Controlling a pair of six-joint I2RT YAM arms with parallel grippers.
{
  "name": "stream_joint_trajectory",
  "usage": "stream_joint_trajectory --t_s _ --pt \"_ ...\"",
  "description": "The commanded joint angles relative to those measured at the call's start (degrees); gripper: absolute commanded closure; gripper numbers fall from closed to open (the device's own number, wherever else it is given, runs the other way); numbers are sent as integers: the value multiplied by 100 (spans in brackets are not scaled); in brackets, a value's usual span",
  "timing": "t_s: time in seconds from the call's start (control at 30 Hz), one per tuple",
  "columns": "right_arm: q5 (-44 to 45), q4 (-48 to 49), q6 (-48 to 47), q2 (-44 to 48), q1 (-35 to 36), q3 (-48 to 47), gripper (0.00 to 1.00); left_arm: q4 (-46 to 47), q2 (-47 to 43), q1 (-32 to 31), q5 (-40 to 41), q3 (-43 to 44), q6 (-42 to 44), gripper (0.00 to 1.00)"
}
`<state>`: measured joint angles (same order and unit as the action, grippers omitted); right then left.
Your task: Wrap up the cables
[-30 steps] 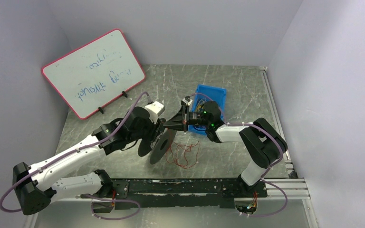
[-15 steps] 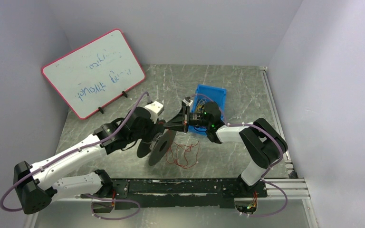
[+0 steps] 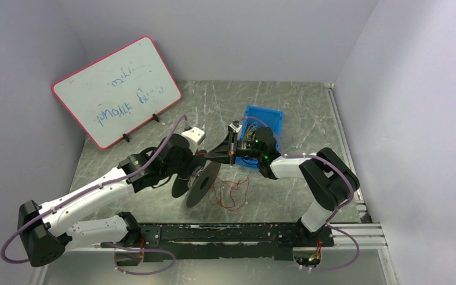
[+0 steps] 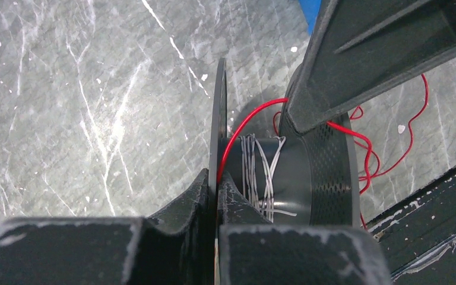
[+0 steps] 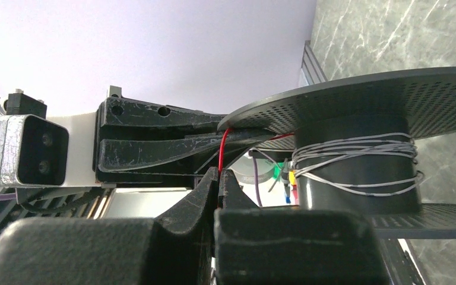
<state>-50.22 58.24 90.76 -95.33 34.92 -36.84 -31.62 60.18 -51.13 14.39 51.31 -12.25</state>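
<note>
A black spool (image 3: 197, 180) stands on edge, held off the table, with grey wire wound on its core (image 4: 265, 169). My left gripper (image 4: 218, 174) is shut on the spool's thin left flange (image 4: 219, 107); it also shows in the top view (image 3: 195, 165). My right gripper (image 5: 220, 173) is shut on the thin red wire (image 5: 222, 151), its tips right at the spool (image 3: 209, 158). The red wire runs from the left fingertips under the right fingers (image 4: 356, 65). The remainder lies in loose loops on the table (image 3: 230, 193).
A blue bin (image 3: 271, 119) holding a multicoloured wire tangle stands behind the right gripper. A pink-framed whiteboard (image 3: 116, 90) leans at the back left. A black rail (image 3: 225, 233) runs along the near table edge.
The left gripper and the spool have hardly moved, but the left gripper has closed. The right gripper has stayed in place, still shut on the red wire.
</note>
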Motion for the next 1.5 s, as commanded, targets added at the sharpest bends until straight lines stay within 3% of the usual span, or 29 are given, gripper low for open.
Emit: stream_joint_trajectory --t_s 0.0,0.23,0.4,0.5,0.7,0.83,1.07,1.23,1.47 --pt "-13 -429 -431 147 -69 67 100 31 -218 33 87 45 -6 93" --pt "-34 -1570 -1401 637 -353 -78 81 63 -385 33 285 33 -73 93" --pt "162 -2979 -2523 1208 -713 -226 68 -34 -310 33 439 103 -146 93" --pt "400 -3725 -3142 1540 -911 -270 63 -120 -195 79 523 177 -234 93" --pt "822 -4334 -4260 2281 -952 -114 60 -159 19 311 538 241 -326 93" --pt "1169 -4186 -4697 2904 -777 424 59 -60 -9 611 355 214 -378 93" --pt "2435 -4133 -6049 3527 440 862 52 -2 26 1002 102 182 -409 93" --pt "3166 -2894 -6722 3788 931 1678 49 -29 -7 1170 109 133 -446 93" --pt "3116 -1271 -7738 3480 1341 2304 47 -60 24 1336 -50 94 -489 93"
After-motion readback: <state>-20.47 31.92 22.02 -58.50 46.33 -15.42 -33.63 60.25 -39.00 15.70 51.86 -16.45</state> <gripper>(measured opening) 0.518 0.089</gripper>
